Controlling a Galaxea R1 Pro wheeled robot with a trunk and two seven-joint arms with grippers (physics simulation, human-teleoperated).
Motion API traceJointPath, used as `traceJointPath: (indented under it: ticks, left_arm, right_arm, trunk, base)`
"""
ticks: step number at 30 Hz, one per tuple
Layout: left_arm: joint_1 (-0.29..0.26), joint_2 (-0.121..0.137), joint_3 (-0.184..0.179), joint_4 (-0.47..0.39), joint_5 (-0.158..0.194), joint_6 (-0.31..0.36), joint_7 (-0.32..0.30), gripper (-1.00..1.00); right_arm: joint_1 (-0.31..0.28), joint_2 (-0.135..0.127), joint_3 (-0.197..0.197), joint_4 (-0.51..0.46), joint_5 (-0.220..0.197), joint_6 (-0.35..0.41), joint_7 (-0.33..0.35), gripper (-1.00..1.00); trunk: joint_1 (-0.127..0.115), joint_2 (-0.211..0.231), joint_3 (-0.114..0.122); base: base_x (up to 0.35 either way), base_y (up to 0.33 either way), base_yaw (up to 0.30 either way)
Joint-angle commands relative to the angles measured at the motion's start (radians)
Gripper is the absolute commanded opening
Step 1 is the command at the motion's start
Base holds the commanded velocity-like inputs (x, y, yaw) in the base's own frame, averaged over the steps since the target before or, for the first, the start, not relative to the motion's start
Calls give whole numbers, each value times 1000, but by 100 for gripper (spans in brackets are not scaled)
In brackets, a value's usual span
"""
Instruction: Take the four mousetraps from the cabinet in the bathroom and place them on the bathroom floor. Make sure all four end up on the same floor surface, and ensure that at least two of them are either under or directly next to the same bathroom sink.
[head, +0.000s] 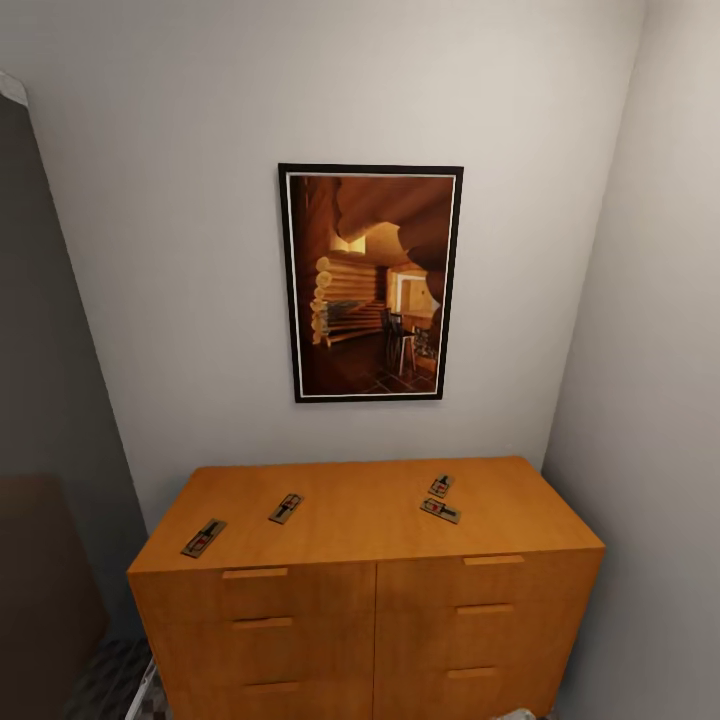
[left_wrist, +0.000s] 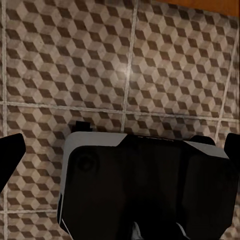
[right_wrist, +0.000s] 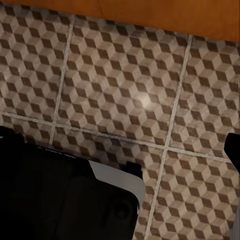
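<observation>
- Head view: the cabinet (head: 366, 560) stands against the wall under a framed picture (head: 370, 283). Four mousetraps lie on its top: a left pair, one near the front-left corner (head: 203, 538) and one just behind it (head: 286, 508), and a right pair almost touching (head: 441, 486) (head: 440, 510).
- Likely risk: the right pair lies so close together that fingers closing on one could nudge the other; being flat, each trap could slide away or slip off the front edge.
- Left wrist view: one black finger edge (left_wrist: 10, 159) shows at each side over the bathroom floor (left_wrist: 100, 65). The jaws appear spread apart, holding nothing. A dark robot body part (left_wrist: 145, 190) sits below.
- Right wrist view: cube-patterned tiles, an orange strip of cabinet front, one dark finger edge (right_wrist: 234, 150). Whether this gripper is open cannot be told.
- Count: four traps, one cabinet, no sink visible.
</observation>
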Motion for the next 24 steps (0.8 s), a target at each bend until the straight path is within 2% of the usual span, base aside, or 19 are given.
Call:
traceJointPath:
  ticks: [1,8,24]
  left_arm:
    - [0,0,1,-2,2,5,0,100]
    - [1,-1,1,-94,3,70,0,100]
    - [1,-3,0,-209,12,91,-2,100]
  right_arm:
    - [0,0,-1,-2,11,4,9,100]
    - [0,0,0,-107,11,104,127,100]
    - [1,-1,1,-366,12,314,340,100]
  trunk:
    - [0,0,0]
    - [0,0,0]
    - [0,0,0]
  base:
    - [0,0,0]
    - [0,0,0]
    - [0,0,0]
